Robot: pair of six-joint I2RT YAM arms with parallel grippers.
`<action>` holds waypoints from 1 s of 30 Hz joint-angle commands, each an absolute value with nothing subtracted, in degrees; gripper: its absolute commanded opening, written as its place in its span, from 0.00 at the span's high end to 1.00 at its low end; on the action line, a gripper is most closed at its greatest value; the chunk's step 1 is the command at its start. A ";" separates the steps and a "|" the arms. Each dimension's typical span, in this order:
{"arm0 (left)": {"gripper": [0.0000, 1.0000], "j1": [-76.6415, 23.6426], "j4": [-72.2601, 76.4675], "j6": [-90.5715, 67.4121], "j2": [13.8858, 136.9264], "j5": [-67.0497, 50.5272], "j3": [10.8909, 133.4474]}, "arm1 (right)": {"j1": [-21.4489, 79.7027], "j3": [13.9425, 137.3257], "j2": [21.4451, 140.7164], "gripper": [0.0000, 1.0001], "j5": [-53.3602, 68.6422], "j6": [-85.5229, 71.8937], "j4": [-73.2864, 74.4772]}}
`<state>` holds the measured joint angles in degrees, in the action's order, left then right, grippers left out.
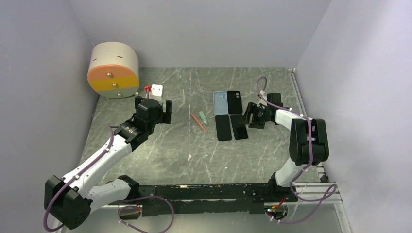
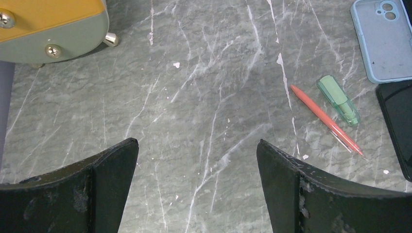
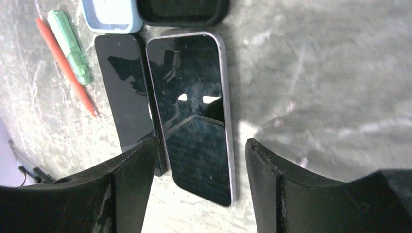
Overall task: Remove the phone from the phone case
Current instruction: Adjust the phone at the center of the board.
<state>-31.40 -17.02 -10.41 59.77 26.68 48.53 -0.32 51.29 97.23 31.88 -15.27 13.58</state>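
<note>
Two black phones lie side by side, screens up, in the top view (image 1: 223, 127) (image 1: 238, 126). Just beyond them lie a light blue case (image 1: 221, 102) and a black case (image 1: 234, 101), both looking empty. In the right wrist view the silver-edged phone (image 3: 194, 111) lies flat between the jaws, with the other phone (image 3: 125, 92) to its left. My right gripper (image 3: 201, 145) (image 1: 248, 116) is open over that phone's near end and holds nothing. My left gripper (image 2: 197, 145) (image 1: 153, 108) is open and empty above bare table, far to the left of the phones.
A red pen (image 1: 198, 123) and a small green marker (image 1: 203, 118) lie left of the phones. A round cream and orange drum (image 1: 112, 70) stands at the back left. Grey walls enclose the table.
</note>
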 commanded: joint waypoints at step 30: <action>0.05 -31.03 -16.48 -12.99 59.71 29.99 49.50 | 15.59 32.69 78.76 0.12 18.43 -37.01 3.70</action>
